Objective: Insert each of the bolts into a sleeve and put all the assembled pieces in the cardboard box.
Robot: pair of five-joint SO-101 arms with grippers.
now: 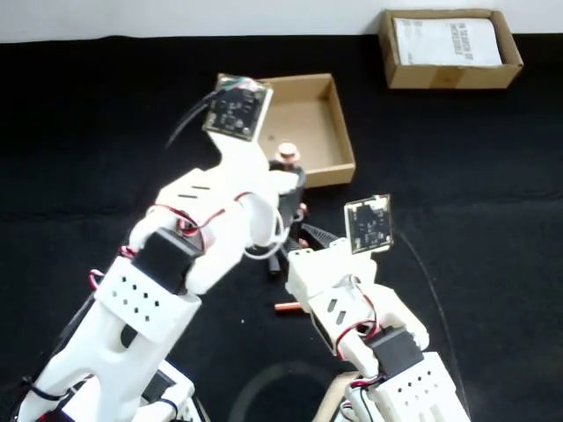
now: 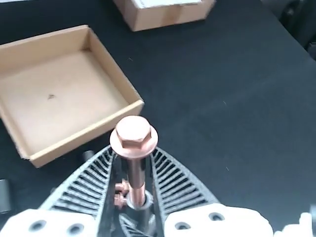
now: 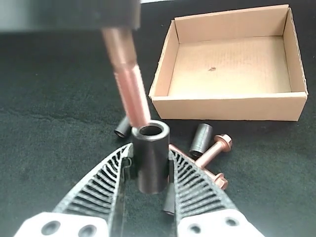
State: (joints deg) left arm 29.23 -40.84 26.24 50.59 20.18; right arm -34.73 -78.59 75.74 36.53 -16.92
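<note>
Both arms are white plastic, in blocky shells with rounded edges. The left arm (image 1: pixel 149 299) has a broad segment dotted with rows of small round holes, and nearer the jaws a piece with two dark slots. A black motor block (image 1: pixel 167 255) sits between the white parts, with thin red wires (image 1: pixel 189 224) looping past it. The right arm (image 1: pixel 352 303) shows the same slots, holes and red wires. Just behind each pair of jaws sits a square dark circuit board (image 1: pixel 236 107). The jaws are black ribbed fingers (image 2: pixel 173 182) with slanted struts, fixed to white mounts (image 3: pixel 64 224) with round screw holes.
</note>
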